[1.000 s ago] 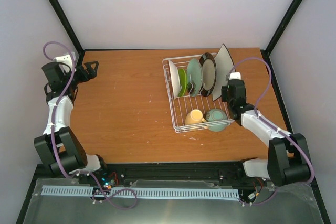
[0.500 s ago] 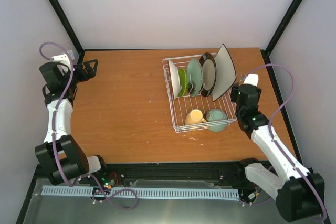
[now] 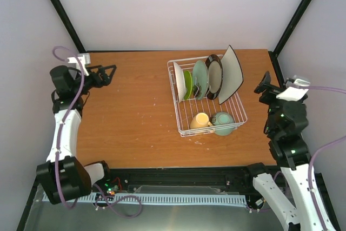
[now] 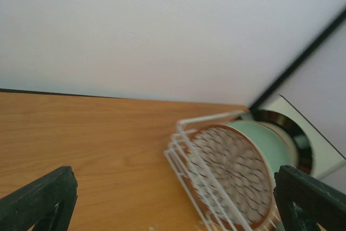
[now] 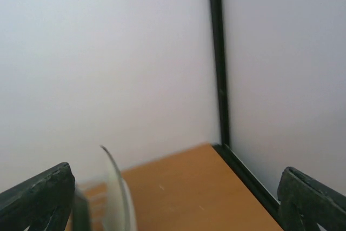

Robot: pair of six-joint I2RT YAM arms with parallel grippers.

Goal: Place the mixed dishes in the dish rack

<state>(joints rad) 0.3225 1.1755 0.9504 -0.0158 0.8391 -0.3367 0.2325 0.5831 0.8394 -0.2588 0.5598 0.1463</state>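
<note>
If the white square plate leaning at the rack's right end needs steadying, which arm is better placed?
Right, probably. The right pincer, open, is nearest the white square plate; the left pincer is far across the table, with the other plates between.

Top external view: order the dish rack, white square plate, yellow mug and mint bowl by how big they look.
1. dish rack
2. white square plate, standing tilted in the rack
3. pale mint-green bowl and yellow mug: about alike, too close to rank

Bright, even light; both wrist views slightly motion-blurred.
</note>
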